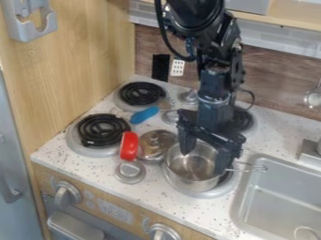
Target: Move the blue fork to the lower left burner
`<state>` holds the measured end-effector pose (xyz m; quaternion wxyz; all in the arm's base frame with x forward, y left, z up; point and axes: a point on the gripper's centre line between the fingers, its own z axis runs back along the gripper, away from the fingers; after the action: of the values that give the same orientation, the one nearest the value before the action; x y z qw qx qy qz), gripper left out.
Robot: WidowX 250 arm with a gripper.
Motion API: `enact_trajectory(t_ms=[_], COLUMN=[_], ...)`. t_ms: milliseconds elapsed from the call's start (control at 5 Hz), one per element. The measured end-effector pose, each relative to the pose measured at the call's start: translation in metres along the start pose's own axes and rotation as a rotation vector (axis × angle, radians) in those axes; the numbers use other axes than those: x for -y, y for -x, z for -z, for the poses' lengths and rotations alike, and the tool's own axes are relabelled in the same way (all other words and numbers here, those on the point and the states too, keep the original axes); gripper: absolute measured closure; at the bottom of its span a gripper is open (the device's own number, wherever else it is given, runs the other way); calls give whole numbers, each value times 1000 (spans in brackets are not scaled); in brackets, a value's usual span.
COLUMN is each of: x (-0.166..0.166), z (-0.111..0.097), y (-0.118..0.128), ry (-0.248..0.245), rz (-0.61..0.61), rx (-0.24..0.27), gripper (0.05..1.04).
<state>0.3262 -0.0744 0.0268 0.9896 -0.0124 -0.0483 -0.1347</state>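
With gripper spread over pot, blue fork is best approached from above and pinched crosswise, red handle left untouched.

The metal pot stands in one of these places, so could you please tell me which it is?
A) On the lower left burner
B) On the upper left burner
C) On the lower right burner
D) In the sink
C: the metal pot stands on the lower right burner, whose ring shows around its base, just left of the sink.
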Motion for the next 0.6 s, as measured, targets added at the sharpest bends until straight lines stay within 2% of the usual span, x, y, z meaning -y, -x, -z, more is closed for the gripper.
enact_trajectory(t_ms=[200,400,600], x=[1,-16,-53], z=[10,8,-6], y=[8,6,-6], ry=[8,54,85], rz=[-3,-77,-180], rx=[-44,-37,15], gripper=[85,85,85])
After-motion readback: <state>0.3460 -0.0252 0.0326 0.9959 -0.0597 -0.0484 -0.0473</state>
